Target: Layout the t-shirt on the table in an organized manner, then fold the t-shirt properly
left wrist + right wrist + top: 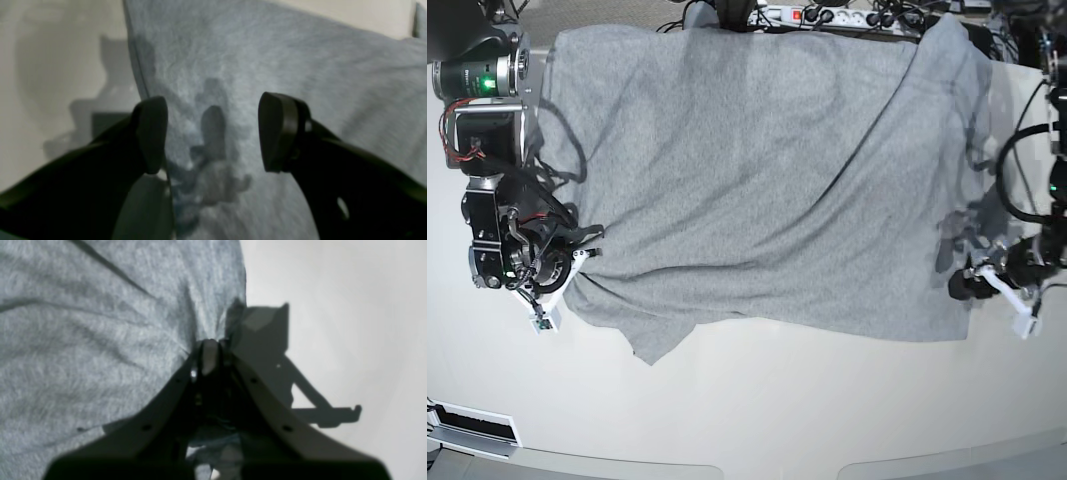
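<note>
T-shirt [757, 180] spread plain grey side up across upper and middle of base view, filling most of table [757, 410] width. Top edge runs off far table edge near cables [827, 15] at top of frame. Bottom edge ragged: dips to a point at lower left, runs roughly straight to lower right corner. Wide bare table strip below shirt across whole bottom of frame; narrower bare strips at left and right edges.

Right gripper [209, 355] at left edge of base view, clamped tight on shirt side edge, cloth bunched into creases at jaws. Bare table just right of it in wrist view.

Left gripper [213, 133] at right edge of base view, jaws spread wide, gripping nothing, above cloth near shirt edge.
</note>
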Motion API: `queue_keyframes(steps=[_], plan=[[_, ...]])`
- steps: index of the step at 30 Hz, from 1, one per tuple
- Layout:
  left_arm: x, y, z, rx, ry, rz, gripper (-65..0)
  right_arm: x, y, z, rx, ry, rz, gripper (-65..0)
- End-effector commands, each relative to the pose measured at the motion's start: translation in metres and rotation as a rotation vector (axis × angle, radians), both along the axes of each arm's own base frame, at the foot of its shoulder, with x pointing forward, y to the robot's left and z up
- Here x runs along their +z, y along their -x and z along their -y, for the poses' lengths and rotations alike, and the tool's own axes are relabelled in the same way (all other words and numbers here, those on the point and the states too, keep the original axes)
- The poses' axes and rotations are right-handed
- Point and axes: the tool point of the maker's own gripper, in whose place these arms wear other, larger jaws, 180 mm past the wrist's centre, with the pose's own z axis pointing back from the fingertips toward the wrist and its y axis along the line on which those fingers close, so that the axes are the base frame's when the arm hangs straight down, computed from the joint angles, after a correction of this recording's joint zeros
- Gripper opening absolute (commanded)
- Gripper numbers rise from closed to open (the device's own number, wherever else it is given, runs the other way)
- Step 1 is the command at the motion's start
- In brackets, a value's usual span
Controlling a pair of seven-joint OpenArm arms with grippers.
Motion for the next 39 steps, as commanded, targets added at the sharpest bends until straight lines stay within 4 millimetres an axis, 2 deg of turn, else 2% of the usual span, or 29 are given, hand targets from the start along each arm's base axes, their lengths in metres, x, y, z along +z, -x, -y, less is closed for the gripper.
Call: queue_keyframes(steps=[1,3,6,8,14,17,21,25,29,34,39], plan=[[0.011,-0.013,-0.004,0.014,0.003,0.049,-22.2,0.018,-0.018,0.006,-0.004,0.007,0.055,-65.0],[-0.012,-0.006,0.003,0.028,0.012,0.005,-24.4,0.018,-0.018,0.005,0.002,0.005,0.055,-65.0],[-0.045,0.011,0.015,0.031,0.021,-0.080,-38.9,0.019,-0.019,0.002,0.022,-0.005,0.062,-65.0],[-0.061,0.025,0.019,0.030,0.023,-0.124,-45.7,0.019,-0.018,0.000,0.033,-0.008,0.060,-65.0],[-0.097,0.082,0.018,0.007,0.009,-0.307,-46.0,0.016,-0.012,0.002,0.040,-0.002,0.024,-65.0],[-0.106,0.107,0.003,0.005,-0.015,-0.371,-46.0,0.013,-0.006,0.002,0.065,-0.001,-0.015,-65.0],[-0.100,0.122,-0.031,0.029,-0.074,-0.397,-46.0,0.009,0.007,0.015,0.056,0.027,-0.089,-65.0],[-0.081,0.127,-0.067,0.070,-0.100,-0.411,-46.0,0.012,0.016,0.041,0.033,0.073,-0.135,-65.0],[-0.064,0.133,-0.088,0.064,-0.100,-0.424,-46.0,0.016,0.023,0.063,0.011,0.102,-0.158,-65.0],[-0.037,0.124,-0.090,0.058,0.013,-0.364,-46.0,0.021,0.020,0.048,0.064,-0.023,-0.131,-65.0],[-0.002,0.090,-0.084,0.030,0.110,-0.219,-46.0,0.030,0.011,0.028,0.123,-0.117,-0.092,-65.0]])
